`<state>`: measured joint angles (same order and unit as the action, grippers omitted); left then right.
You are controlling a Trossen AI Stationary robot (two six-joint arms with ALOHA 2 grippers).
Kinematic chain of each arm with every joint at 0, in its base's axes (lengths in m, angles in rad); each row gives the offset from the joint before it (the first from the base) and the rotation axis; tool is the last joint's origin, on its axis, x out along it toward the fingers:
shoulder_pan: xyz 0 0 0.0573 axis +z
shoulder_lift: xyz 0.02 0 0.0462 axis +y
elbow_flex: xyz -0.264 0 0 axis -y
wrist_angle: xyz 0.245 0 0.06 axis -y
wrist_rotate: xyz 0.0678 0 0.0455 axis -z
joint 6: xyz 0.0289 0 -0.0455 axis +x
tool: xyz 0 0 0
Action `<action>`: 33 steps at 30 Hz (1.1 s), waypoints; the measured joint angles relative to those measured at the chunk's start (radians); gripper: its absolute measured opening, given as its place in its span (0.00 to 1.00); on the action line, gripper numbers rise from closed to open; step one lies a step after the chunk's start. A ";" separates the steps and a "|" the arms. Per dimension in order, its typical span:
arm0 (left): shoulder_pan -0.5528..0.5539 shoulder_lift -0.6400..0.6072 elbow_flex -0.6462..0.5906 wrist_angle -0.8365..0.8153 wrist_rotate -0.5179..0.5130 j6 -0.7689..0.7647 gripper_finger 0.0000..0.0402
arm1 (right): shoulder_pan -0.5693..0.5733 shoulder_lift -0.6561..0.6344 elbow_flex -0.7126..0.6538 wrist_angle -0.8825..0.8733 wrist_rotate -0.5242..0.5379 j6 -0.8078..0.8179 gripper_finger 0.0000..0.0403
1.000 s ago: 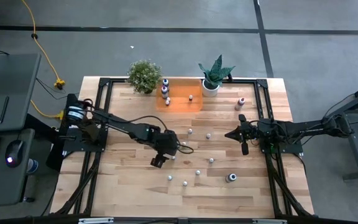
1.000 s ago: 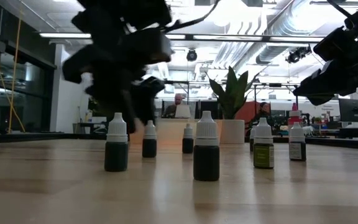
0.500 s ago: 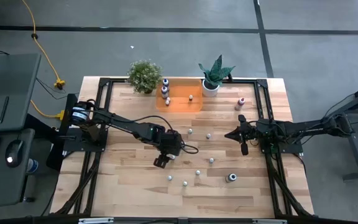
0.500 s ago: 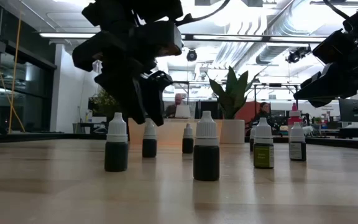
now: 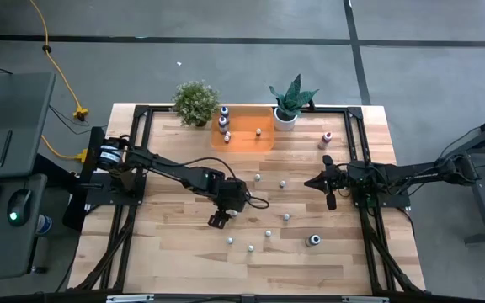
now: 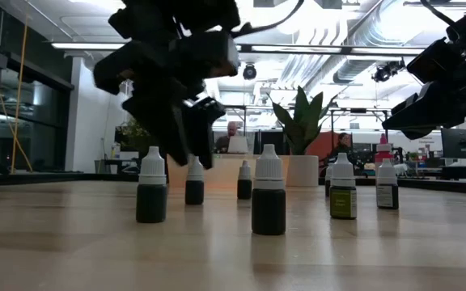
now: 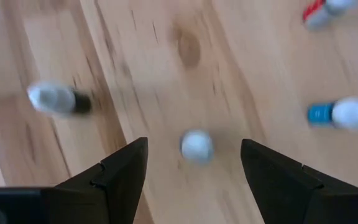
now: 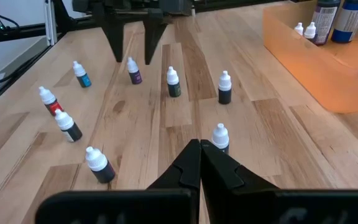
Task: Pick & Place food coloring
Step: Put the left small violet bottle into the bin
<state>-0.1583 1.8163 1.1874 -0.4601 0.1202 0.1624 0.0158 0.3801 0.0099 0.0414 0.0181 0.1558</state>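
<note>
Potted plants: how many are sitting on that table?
2. A bushy plant stands at one end of the orange tray, and a spiky-leaved plant in a white pot stands at the other end. The overhead view shows the whole table, so none seems hidden.

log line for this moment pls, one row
phase: approach | left claw: open, above white-capped bottle | right claw: shut, waiting at table's right | orange tray: holds some bottles

No legible text on anything.
</note>
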 joint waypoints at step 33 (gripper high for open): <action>-0.006 0.006 0.000 0.001 -0.005 -0.011 0.29 | 0.000 -0.001 0.000 0.000 0.000 0.000 0.00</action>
<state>-0.1646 1.8225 1.1870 -0.4591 0.1153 0.1513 0.0158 0.3794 0.0101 0.0418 0.0185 0.1558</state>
